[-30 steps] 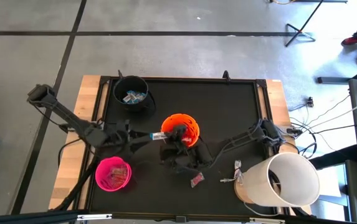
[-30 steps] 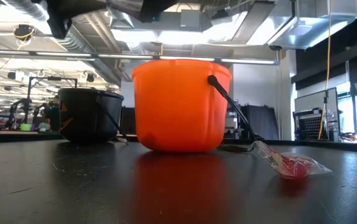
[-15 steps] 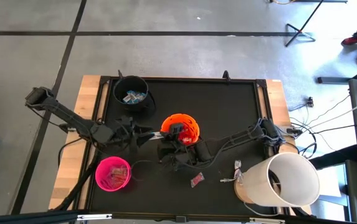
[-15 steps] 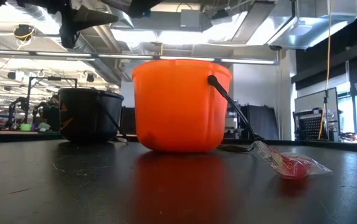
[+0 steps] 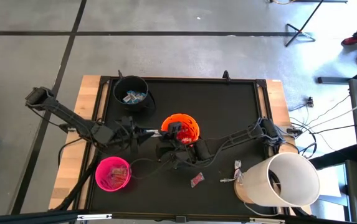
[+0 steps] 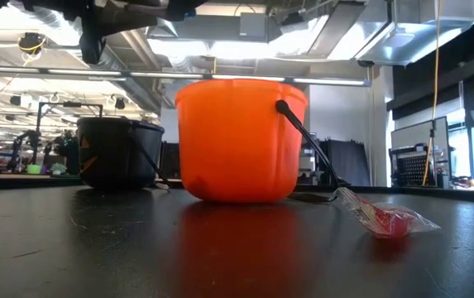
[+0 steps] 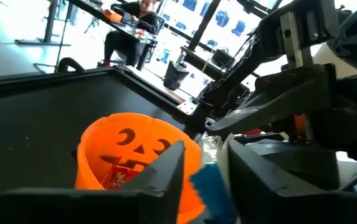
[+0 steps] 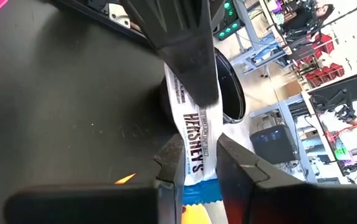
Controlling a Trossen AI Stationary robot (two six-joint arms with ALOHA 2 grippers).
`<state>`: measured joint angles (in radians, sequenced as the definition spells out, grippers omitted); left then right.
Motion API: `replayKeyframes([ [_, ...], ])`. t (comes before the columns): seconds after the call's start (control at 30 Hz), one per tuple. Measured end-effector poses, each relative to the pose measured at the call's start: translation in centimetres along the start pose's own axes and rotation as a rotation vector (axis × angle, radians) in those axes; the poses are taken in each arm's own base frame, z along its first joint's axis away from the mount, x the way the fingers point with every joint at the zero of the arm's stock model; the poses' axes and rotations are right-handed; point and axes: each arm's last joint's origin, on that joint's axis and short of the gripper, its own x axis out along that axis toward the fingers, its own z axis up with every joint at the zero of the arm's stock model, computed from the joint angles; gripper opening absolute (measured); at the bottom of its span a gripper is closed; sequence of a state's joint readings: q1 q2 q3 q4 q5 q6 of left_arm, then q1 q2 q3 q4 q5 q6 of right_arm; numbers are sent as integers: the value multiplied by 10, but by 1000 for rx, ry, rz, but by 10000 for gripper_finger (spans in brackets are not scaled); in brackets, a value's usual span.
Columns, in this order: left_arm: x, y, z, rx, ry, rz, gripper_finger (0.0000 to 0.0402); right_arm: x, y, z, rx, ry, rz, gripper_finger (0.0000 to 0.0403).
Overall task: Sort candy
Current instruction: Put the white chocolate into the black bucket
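Observation:
A blue-and-white candy bar hangs in the air just left of the orange bucket, held only at its right end. My left gripper reaches in level from the left and is still open around one end. My right gripper stands over the orange bucket's left rim, shut on the other end. A red packet lies flat on the black mat near the front. The black bucket holds blue-and-white bars. The pink bucket holds red packets. My left gripper has the bar's end that points to the table's left between its two open fingers, coming level from the left and lying along the bar. The bar is clear of the table. My right gripper pinches the bar's other end, beside its blue tip, between its two fingers, coming from the table's right and slanting a little downward. The bar spans straight between the two grippers, clear of the table.
A large white bucket lies at the table's front right corner, with a small white scrap beside it. The orange bucket holds red packets. Cables run along the table's right edge.
My left gripper has moved a little toward the orange bucket and has its fingers still open around the bar's free end. My right gripper has kept its hold on the bar above the bucket's left rim.

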<state>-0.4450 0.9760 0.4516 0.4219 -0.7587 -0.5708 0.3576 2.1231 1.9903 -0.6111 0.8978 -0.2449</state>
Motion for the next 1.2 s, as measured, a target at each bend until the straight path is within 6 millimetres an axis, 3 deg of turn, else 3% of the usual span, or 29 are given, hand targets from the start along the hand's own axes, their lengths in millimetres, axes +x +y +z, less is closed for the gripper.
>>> replayKeyframes([
  [0.13, 0, 0, 0, 31, -3, 7, 56, 0, 0, 1, -30, -9, -1, 86],
  [0.27, 0, 2, 0, 75, -22, 47, 12, -2, 0, 2, -37, -13, 0, 141],
  [0.5, -6, 5, 12, 193, -100, 136, 27, -21, 10, 5, -91, 5, -162, 271],
  [0.67, -22, 12, 36, 290, -208, 293, 19, -49, 22, 7, -185, 36, -366, 327],
  [0.9, -43, 37, 64, 444, -283, 834, 27, -79, 38, 8, -207, 23, -470, 339],
  [0.97, -44, 44, 71, 528, -253, 914, 34, -83, 39, 8, -208, 19, -477, 339],
  [1.2, -49, 56, 100, 558, -249, 1080, 39, -81, 38, 9, -200, 21, -480, 339],
])
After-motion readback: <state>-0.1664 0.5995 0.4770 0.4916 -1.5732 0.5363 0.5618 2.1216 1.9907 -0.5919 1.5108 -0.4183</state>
